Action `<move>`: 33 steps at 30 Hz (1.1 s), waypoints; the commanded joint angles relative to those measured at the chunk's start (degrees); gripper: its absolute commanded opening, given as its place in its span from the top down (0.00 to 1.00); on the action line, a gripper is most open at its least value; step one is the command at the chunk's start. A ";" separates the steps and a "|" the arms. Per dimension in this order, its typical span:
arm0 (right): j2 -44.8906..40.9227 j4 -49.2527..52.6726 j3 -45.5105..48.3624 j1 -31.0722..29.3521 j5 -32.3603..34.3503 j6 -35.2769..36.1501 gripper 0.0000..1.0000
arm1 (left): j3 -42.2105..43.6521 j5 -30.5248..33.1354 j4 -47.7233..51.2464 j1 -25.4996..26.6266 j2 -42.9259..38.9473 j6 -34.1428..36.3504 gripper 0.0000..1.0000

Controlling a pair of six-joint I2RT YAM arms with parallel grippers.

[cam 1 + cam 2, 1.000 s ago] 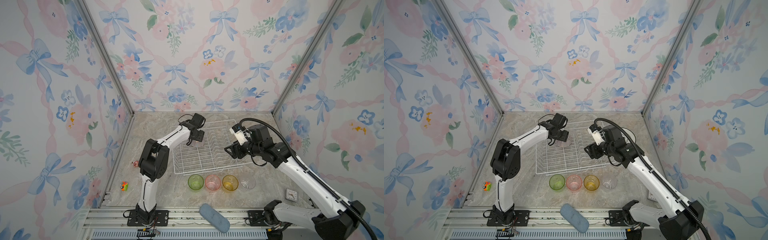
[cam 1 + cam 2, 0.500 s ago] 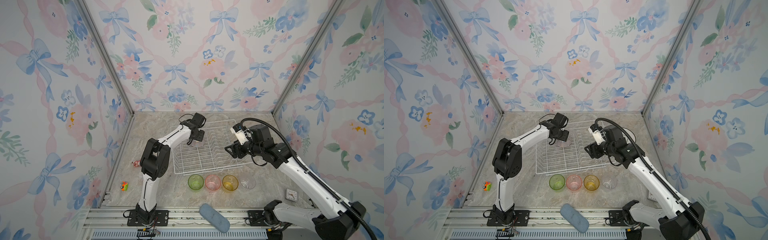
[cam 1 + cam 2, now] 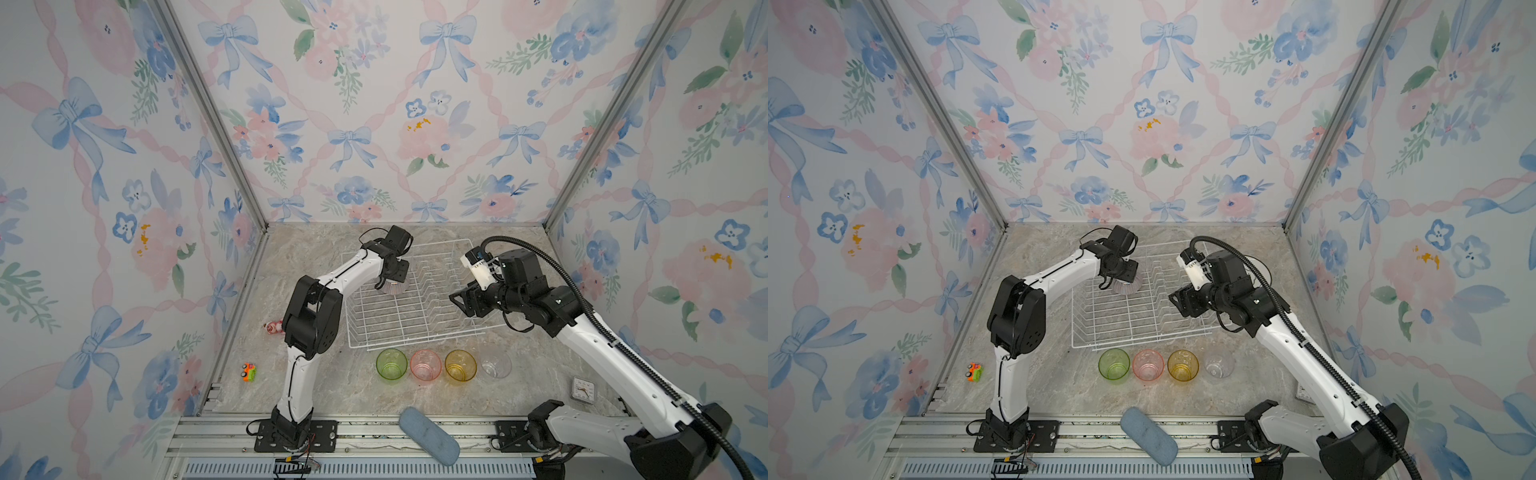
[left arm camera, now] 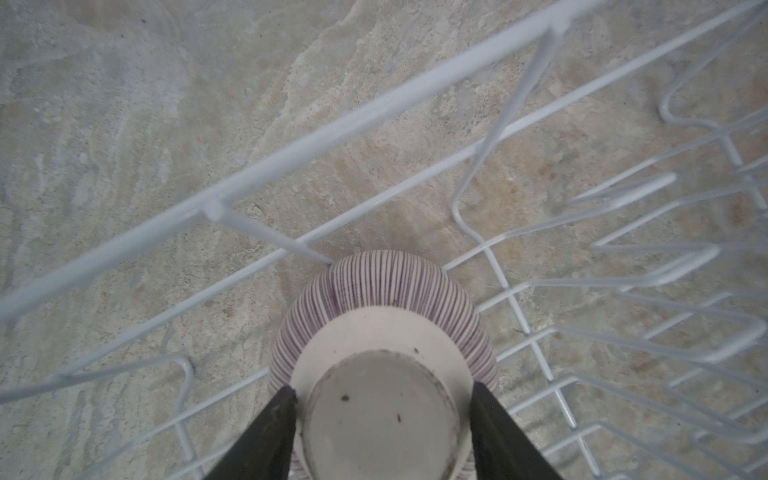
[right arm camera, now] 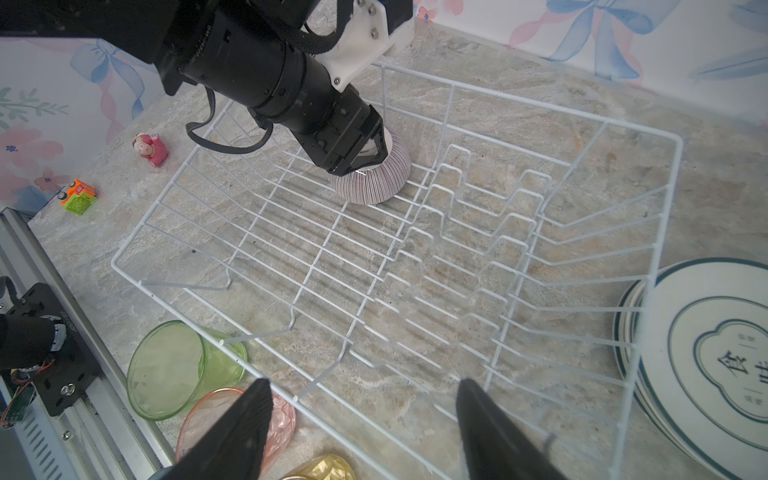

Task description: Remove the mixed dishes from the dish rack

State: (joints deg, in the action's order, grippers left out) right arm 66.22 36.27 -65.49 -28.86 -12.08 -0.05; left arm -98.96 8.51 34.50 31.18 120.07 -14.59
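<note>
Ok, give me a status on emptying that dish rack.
Done: four cups stand in a row in front of the rack, plates stacked beside it. In hand: the left gripper straddles the foot of the upturned striped bowl, the only dish inside; firm grip unclear. The right gripper is open and empty. Left: lifting that bowl out.

Seen in a top view from the middle of the marble tabletop, a blue oblong pad lies tilted across the front rail at 6 o'clock. An orange-and-green toy car sits at 8 o'clock, a small pink figurine at 9 o'clock, and a small white clock at 4 o'clock.
</note>
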 commanded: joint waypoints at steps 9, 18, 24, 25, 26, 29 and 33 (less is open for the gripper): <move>0.44 -1.25 0.92 0.71 -1.24 -1.18 0.27 | 0.78 2.39 2.62 0.08 -1.05 0.92 0.37; 0.70 -1.64 0.98 0.73 -1.55 -1.53 0.27 | 1.73 2.74 2.64 0.07 -4.20 0.79 0.37; 0.69 -1.68 1.11 0.66 -1.64 -1.75 0.27 | 2.71 2.60 2.59 0.09 -5.31 0.86 0.37; 0.70 -1.68 1.02 0.68 -1.63 -1.74 0.27 | 2.79 2.53 2.59 0.06 -5.22 0.94 0.37; 0.64 -1.61 1.07 0.73 -1.65 -1.71 0.27 | 2.78 2.26 2.61 0.06 -5.20 1.01 0.37; 0.38 -1.64 1.16 0.73 -1.61 -1.72 0.27 | 2.78 1.62 2.59 0.05 -4.61 1.05 0.37; -0.03 -1.49 1.25 0.69 -1.25 -1.77 0.27 | 2.63 0.97 2.59 0.10 -3.59 1.23 0.38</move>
State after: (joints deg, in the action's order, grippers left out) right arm 66.70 35.70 -65.19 -28.84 -13.13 -1.10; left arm -96.84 10.33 36.14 31.18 116.40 -14.50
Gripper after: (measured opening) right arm 0.733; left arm 0.621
